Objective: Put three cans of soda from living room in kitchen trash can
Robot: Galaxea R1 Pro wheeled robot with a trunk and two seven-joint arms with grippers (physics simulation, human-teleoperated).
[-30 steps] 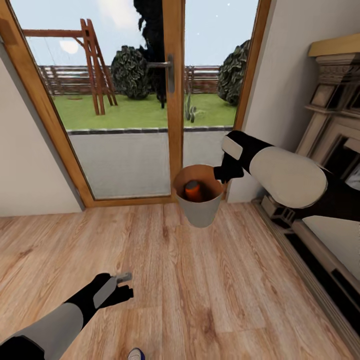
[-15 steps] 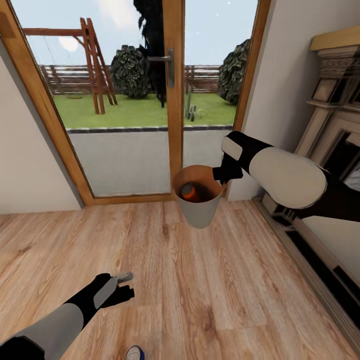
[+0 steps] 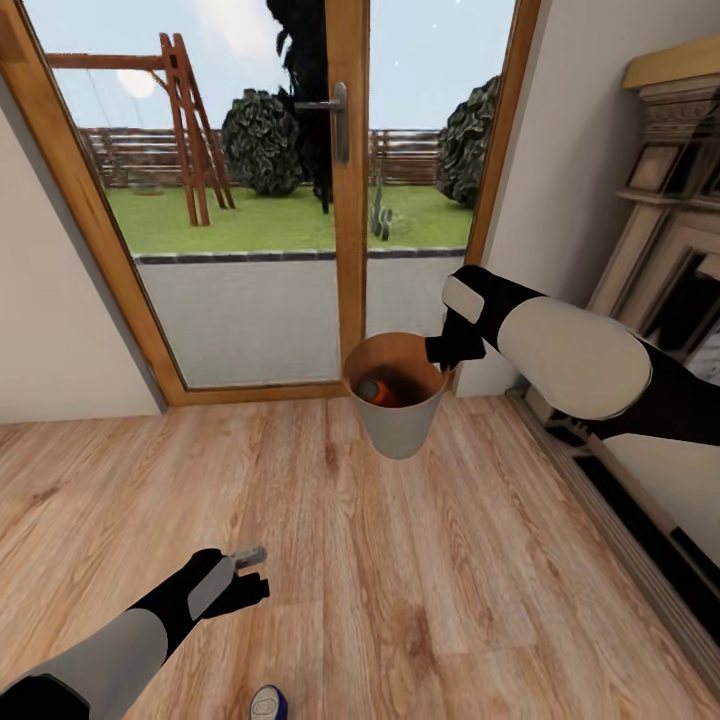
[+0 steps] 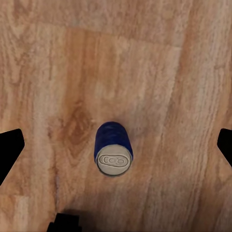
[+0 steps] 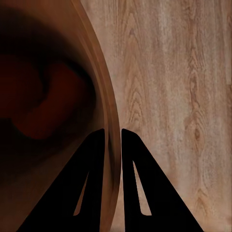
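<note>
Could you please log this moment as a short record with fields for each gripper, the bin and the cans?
right gripper: shut on the rim of the trash can, holding it above the wood floor
left gripper: open, over the blue can
blue can: upright on the floor
orange can: lying tilted inside the trash can
setting: by the wood-framed glass doors

The tash can (image 3: pixel 398 425), pale grey-white outside and orange-brown inside, hangs upright above the wood plank floor (image 3: pixel 420 580), its rim pinched in the right gripper (image 3: pixel 443 352). An orange can of soda (image 3: pixel 372 389) lies tilted inside it. A dark blue can of soda (image 4: pixel 113 148) stands upright on the floor.
</note>
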